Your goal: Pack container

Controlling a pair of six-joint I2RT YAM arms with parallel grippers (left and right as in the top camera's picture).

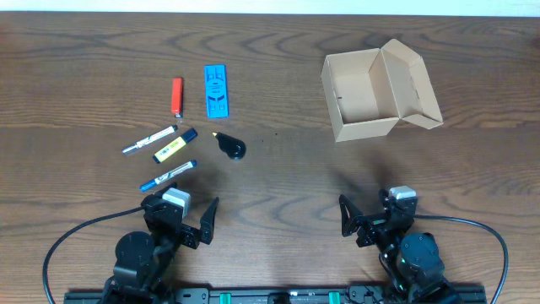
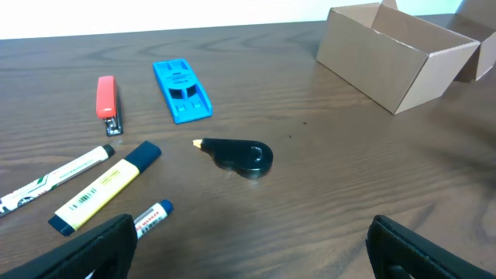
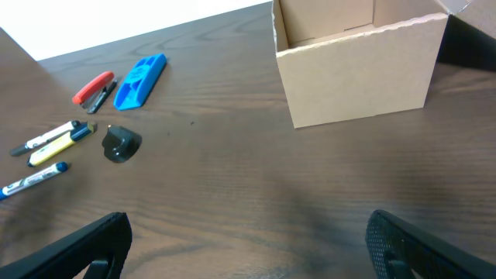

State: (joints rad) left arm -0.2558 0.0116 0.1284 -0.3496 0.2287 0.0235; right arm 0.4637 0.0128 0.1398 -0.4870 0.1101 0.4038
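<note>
- The container (image 1: 367, 89), a tan cardboard box, stands on the dark wooden tabletop (image 1: 287, 169) at its far right, ahead of the right arm. Its top is open, and the hinged lid flap leans out to the right.
- The left gripper (image 2: 249, 225) hovers low over the near edge of the tabletop. Its jaws are spread wide and hold nothing.
- The right gripper (image 3: 248, 219) sits at the near edge too, well apart from the container. Its jaws are also spread wide, with nothing between them.
- The loose items lie on the left half, well apart from the container.
- A red stapler (image 1: 176, 95) and a flat blue plastic piece (image 1: 216, 90) lie side by side at the far end of that group, near each other but not touching.
- A black correction-tape dispenser (image 1: 231, 147) lies nearer, with its pale tip pointing left.
- A white marker (image 1: 150, 139) and a yellow highlighter (image 1: 175, 146) with a dark blue cap lie just beside each other, both slanted.
- A blue-capped marker (image 1: 168, 176) lies nearest the left arm, slanted the same way.
</note>
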